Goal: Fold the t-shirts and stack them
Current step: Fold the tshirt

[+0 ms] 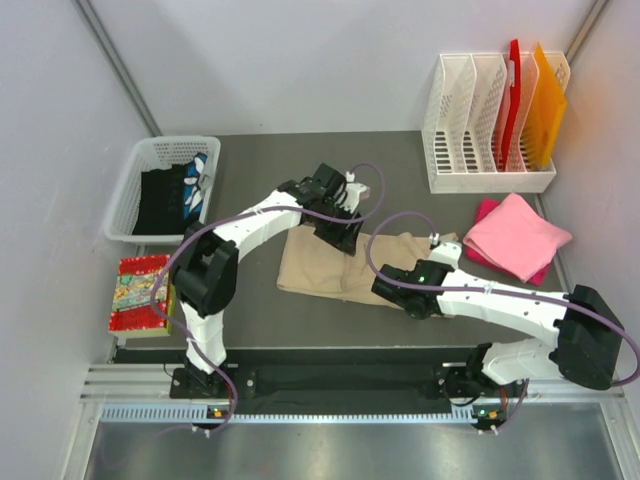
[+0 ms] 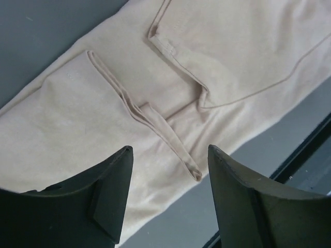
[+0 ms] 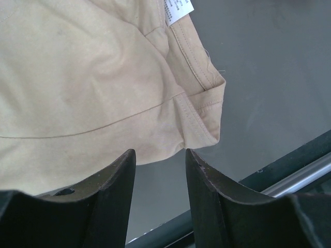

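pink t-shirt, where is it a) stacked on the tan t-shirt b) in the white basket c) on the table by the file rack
c, the pink t-shirt lies on the table just in front of the file rack, apart from the tan t-shirt and the basket

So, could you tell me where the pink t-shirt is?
Top view, right side: the pink t-shirt lies folded just below the white rack.

The left arm (image 1: 250, 225) and right arm (image 1: 515, 308) have white links with bulky black joints. A purple cable (image 1: 372, 262) loops along each. A green light (image 1: 421, 267) glows at ten o'clock from the right elbow. The left gripper (image 2: 169, 149) has matte black, wedge-shaped fingers (image 2: 111, 191).
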Action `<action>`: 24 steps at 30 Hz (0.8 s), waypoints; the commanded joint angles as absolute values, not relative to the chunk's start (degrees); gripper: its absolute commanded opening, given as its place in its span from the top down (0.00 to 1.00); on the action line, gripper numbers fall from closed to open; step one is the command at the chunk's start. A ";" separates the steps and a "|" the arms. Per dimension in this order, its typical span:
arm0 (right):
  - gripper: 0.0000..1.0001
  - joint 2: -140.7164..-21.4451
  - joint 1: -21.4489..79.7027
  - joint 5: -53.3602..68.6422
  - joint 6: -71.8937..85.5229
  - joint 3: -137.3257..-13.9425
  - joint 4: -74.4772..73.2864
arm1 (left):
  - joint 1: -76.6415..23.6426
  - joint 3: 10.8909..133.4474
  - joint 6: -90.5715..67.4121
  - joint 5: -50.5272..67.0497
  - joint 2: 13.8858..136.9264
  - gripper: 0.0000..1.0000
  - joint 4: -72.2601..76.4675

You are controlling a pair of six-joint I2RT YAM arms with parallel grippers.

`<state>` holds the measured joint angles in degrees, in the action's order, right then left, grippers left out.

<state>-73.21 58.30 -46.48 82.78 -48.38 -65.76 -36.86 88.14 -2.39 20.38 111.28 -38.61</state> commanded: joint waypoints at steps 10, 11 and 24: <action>0.56 -73.21 59.41 -48.52 84.37 -49.39 -66.45 | -19.53 77.18 1.58 16.96 99.75 0.40 -31.91; 0.56 -73.13 59.41 -48.60 83.94 -49.39 -66.01 | -16.55 76.82 2.19 17.57 101.06 0.41 -31.56; 0.56 -74.27 59.85 -48.43 84.46 -50.10 -66.27 | -13.18 72.08 5.01 23.46 107.93 0.46 -31.99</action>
<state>-73.82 58.78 -46.54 83.24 -48.38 -65.80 -12.95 73.10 3.31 19.53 107.68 -33.19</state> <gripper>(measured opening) 0.436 0.553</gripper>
